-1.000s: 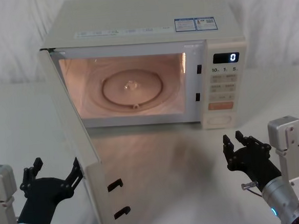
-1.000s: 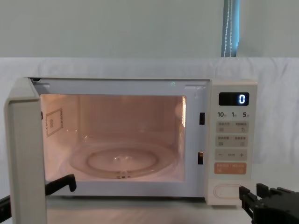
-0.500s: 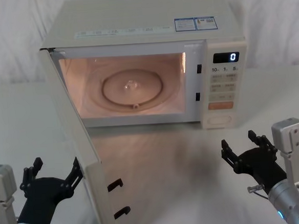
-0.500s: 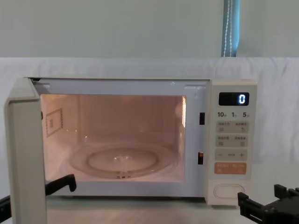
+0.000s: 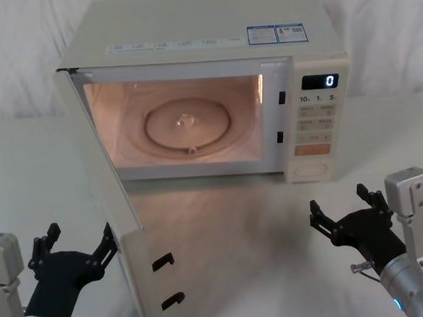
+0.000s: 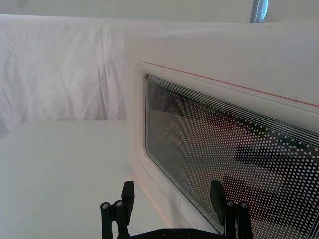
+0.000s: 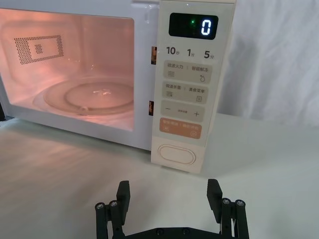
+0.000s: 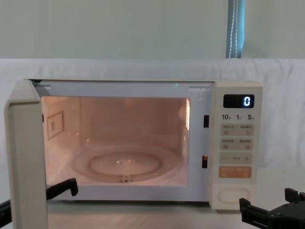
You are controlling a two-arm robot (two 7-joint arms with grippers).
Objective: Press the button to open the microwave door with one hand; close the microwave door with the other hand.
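Observation:
The cream microwave door point(image 5: 101, 188) stands swung wide open on the left, and its edge shows in the chest view point(image 8: 26, 162). My left gripper point(image 5: 81, 239) is open low beside the door's outer face. In the left wrist view point(image 6: 172, 189) one finger lies close to the dotted dark window point(image 6: 239, 164). The plain cream button point(image 5: 310, 170) sits at the bottom of the control panel point(image 7: 176, 154) point(image 8: 232, 195). My right gripper point(image 5: 339, 202) is open and empty. It hovers over the table in front of the button and apart from it point(image 7: 169, 188) point(image 8: 267, 202).
The lit cavity holds a glass turntable point(image 5: 187, 124). The display point(image 5: 319, 81) reads 0, and an orange key point(image 7: 180, 128) sits just above the button. White cloth hangs behind the table point(image 5: 239, 236).
My right gripper has drawn back from the control panel toward me and a little lower, its fingers spread wider. The door and the left gripper have not moved.

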